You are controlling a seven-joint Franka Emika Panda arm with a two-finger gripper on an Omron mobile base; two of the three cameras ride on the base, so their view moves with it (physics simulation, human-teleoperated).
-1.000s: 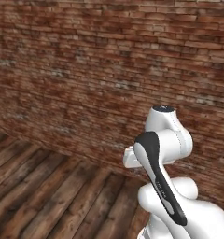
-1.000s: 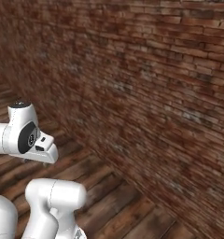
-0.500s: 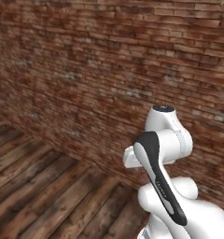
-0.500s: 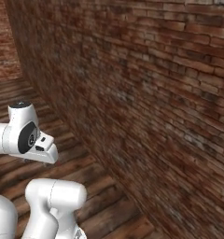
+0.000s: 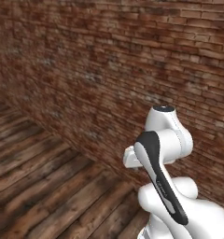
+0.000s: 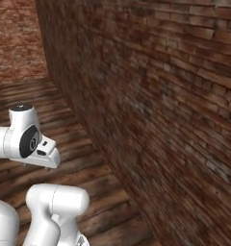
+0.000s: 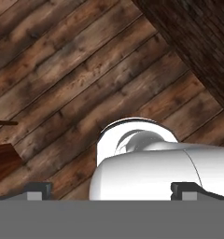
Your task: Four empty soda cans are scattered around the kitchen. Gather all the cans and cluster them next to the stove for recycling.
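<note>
Two rough red-brick walls (image 5: 109,70) above worn, dark wooden floor planks (image 5: 34,186)

Red-brown brick wall (image 5: 109,60) with pale mortar lines, mottled darker in patches. Dark brown plank floor (image 5: 34,186), streaked with grain, at lower left.

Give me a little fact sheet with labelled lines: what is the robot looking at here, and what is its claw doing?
surroundings: brick wall meeting a wooden plank floor
arm: folded up close over the base
gripper: open, fingers spread wide, nothing between them
hand camera: looks down at the floor planks
cans or stove: none in sight
</note>
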